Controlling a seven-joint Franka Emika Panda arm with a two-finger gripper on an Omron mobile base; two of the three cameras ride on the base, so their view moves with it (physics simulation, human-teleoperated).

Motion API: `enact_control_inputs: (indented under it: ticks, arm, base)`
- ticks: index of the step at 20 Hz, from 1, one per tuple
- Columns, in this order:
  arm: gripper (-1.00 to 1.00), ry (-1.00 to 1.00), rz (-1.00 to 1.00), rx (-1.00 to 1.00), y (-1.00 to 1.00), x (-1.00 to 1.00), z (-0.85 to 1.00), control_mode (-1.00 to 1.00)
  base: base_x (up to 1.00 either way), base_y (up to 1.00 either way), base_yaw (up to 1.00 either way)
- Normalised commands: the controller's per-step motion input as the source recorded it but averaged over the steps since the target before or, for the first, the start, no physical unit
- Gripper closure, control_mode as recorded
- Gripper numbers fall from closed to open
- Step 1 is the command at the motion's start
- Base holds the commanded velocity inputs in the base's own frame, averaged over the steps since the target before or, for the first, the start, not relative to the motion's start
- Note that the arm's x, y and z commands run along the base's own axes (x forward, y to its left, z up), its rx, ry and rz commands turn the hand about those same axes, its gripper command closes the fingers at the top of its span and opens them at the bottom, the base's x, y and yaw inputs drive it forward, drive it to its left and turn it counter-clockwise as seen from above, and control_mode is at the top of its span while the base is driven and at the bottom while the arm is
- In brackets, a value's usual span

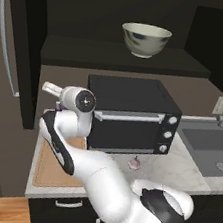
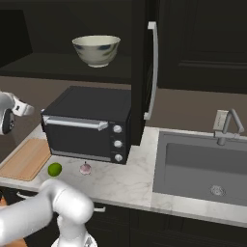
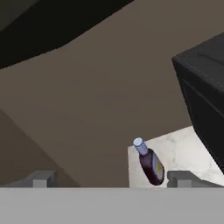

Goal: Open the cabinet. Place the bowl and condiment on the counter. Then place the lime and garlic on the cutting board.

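The gripper [image 3: 109, 179] stands wide and empty above the condiment [image 3: 151, 165] on the counter [image 1: 186, 167]. The bowl [image 1: 145, 39] sits in the open cabinet [image 1: 122, 54] over a black toaster oven [image 1: 131, 114]; lime [image 2: 54, 169] and garlic [image 2: 85, 168] lie beside the cutting board [image 2: 26, 159].

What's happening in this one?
The cabinet stands open with the bowl still on its shelf. The condiment is already on the counter, just ahead of the open gripper, which holds nothing. The lime and garlic lie on the counter, not yet on the cutting board.
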Motion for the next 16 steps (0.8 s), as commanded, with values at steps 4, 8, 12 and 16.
enact_control_inputs:
  ticks: [4,8,12,16]
  arm:
    - [-1.00,0.02,-0.08,0.29,-0.36,-0.60,0.93,-1.00]
    - [-1.00,0.03,-0.12,0.31,-0.61,-0.60,0.72,-1.00]
    - [-1.00,0.01,-0.16,0.26,-0.90,-0.25,0.60,-1.00]
    - [-1.00,0.06,-0.21,0.23,-0.92,-0.02,0.71,-1.00]
  base:
    - [0.00,0.00,0.00]
    - [0.00,0.00,0.00]
    - [0.00,0.00,0.00]
    - [0.00,0.00,0.00]
